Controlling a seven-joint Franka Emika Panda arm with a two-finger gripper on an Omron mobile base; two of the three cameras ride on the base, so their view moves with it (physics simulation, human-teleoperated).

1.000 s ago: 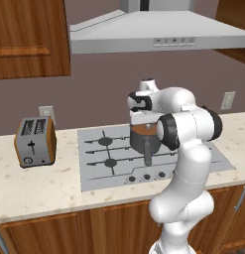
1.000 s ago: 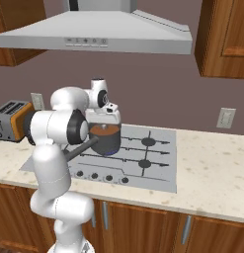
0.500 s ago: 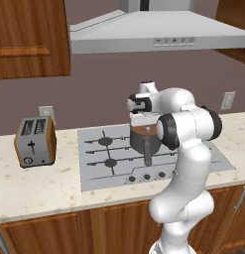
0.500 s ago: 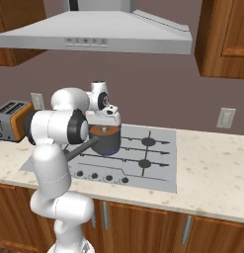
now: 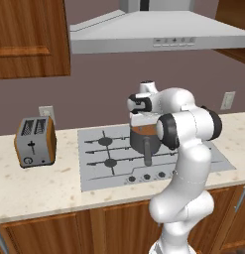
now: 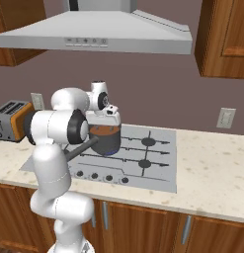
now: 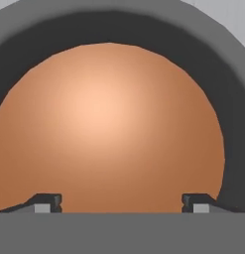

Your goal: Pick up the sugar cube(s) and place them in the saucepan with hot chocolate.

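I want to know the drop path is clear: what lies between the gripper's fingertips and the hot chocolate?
Nothing. In the hand view the open gripper looks straight onto bare hot chocolate inside the saucepan.

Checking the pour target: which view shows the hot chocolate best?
Hand view: it looks straight down into the saucepan, so the hot chocolate is a broad brown disc. The left base view catches a sliver beside the arm; the right base view a thin band under the gripper.

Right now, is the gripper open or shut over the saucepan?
Open: in the hand view the gripper fingertips stand far apart over the hot chocolate, nothing between them.
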